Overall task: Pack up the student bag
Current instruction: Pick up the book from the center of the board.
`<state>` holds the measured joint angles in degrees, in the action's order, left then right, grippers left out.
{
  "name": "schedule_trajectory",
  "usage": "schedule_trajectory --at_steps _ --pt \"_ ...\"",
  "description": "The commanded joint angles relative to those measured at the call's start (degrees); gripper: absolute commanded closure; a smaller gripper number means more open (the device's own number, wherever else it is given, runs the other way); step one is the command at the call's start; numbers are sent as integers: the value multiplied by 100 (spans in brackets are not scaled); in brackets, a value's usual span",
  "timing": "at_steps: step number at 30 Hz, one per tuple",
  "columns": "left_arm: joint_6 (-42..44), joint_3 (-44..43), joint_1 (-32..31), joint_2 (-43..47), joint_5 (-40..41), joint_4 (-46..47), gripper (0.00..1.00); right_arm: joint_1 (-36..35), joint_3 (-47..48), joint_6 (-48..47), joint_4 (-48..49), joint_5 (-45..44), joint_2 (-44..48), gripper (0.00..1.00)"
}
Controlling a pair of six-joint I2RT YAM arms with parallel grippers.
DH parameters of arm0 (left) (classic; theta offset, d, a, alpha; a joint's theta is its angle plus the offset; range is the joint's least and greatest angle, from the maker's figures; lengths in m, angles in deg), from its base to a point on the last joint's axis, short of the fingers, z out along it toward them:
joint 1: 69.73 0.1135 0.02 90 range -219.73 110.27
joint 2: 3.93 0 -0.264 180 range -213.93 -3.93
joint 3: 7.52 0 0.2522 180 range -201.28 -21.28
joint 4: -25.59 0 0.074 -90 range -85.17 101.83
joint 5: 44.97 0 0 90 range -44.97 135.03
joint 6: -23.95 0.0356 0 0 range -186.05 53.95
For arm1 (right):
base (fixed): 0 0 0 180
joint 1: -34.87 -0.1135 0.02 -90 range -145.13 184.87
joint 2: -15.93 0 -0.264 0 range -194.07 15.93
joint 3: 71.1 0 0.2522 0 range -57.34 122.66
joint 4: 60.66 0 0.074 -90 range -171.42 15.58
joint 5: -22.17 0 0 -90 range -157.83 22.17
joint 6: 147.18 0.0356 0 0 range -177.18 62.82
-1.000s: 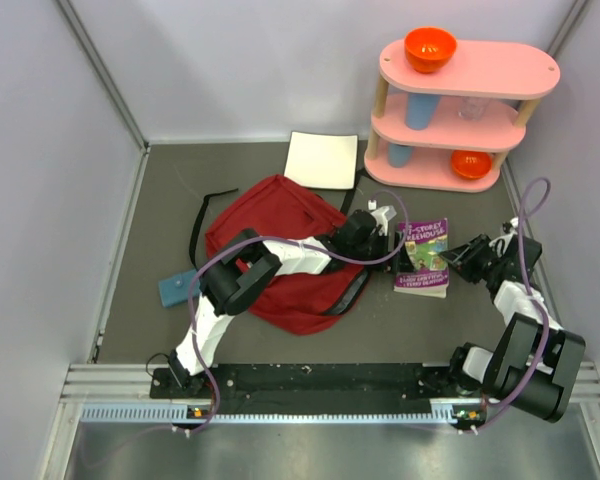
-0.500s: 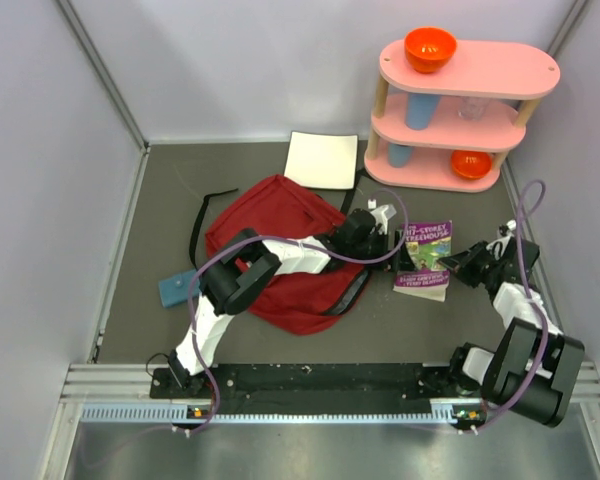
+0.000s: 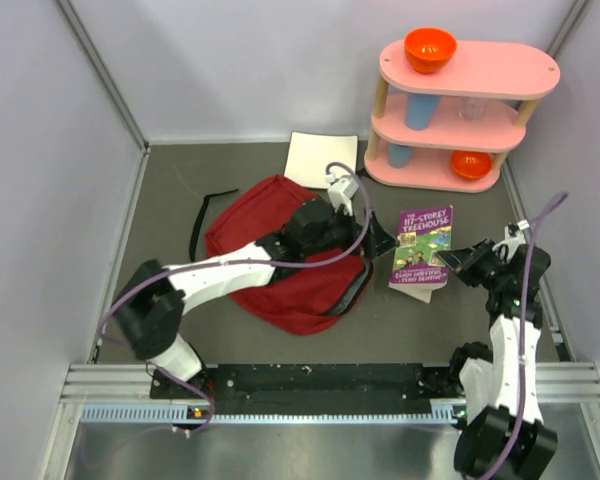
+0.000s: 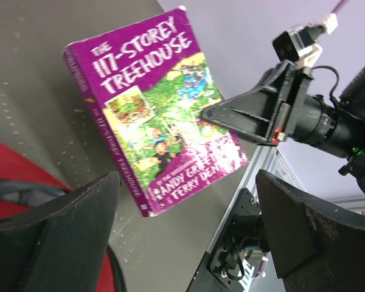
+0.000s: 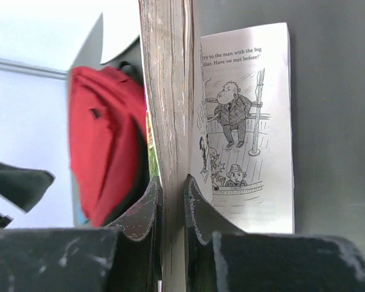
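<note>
Since 1 second ago our left gripper (image 3: pixel 380 240) has swung out, jaws wide apart, facing the book (image 3: pixel 420 248) that our right gripper (image 3: pixel 450 262) clamps by its right edge, long axis near-to-far, while the student bag (image 3: pixel 270 250) lies just left, nearer the left gripper.
</note>
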<state>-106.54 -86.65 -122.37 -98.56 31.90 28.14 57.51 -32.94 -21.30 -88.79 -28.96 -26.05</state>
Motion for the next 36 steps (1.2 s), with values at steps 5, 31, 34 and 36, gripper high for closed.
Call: schedule_trajectory --at_steps 5,31,34,36 --pt "42 1314 140 1244 759 187 1 -66 -241 1840 1401 1420 1252 100" --pt "-855 2326 123 1140 284 3097 2 -1437 -876 3224 4461 2573 436 100" --pt "-873 2440 131 1201 267 3272 7 -1664 -876 3093 4530 2643 331 100" --pt "-873 2493 123 1236 267 3299 12 -1823 -876 3039 4592 2661 173 100"
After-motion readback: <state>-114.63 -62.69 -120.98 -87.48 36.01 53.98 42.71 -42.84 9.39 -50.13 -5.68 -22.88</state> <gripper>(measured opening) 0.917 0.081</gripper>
